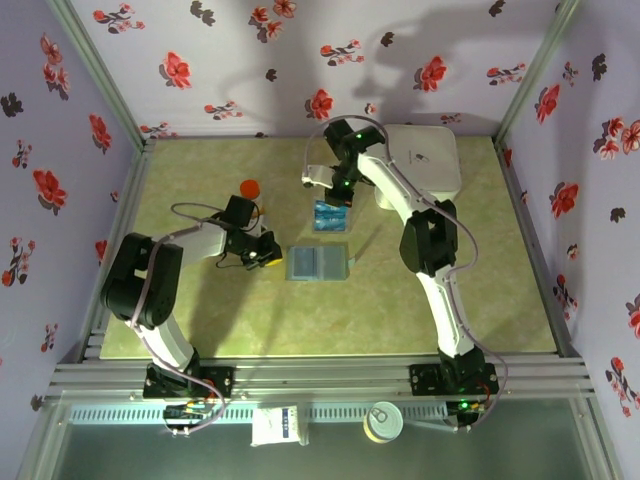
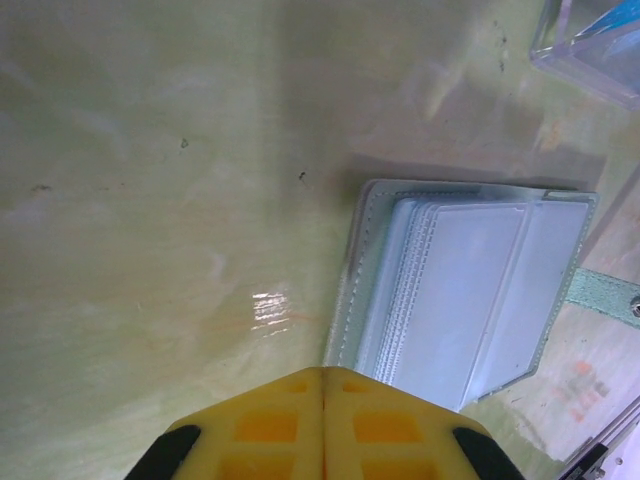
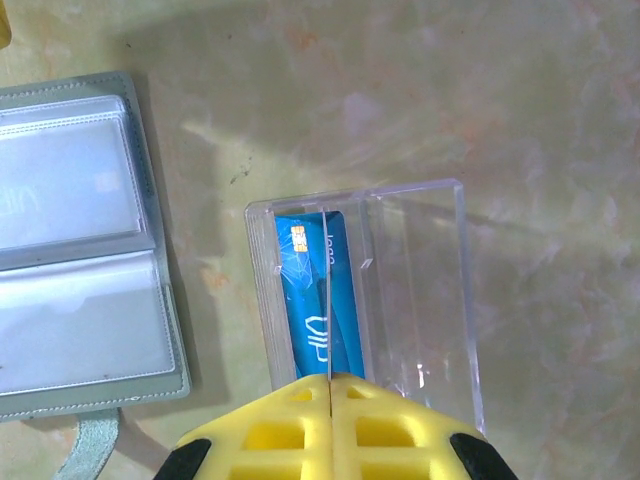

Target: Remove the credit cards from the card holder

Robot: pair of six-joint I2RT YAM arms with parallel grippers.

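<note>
Yellow claw (image 3: 328, 380) pinches thin card (image 3: 327, 290) over clear plastic tray (image 3: 425, 290).

Table (image 1: 200, 320) bears card holder (image 1: 318, 263), clear tray (image 3: 420, 290) (blue card (image 3: 318, 300) inside) and seemingly a box (image 1: 430, 160).

Card holder (image 3: 80, 250) grey-blue; credit card (image 3: 345, 300) blue, light markings; table (image 3: 500, 100) mottled green.

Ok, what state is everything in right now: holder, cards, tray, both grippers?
card holder: open flat, clear pockets facing up.
blue card: out of the holder, lying flat in one compartment of the clear tray.
clear tray: upright, other compartment empty.
right gripper: shut on a thin card seen edge-on, above the tray.
left gripper: shut, holding nothing, beside the holder.
</note>
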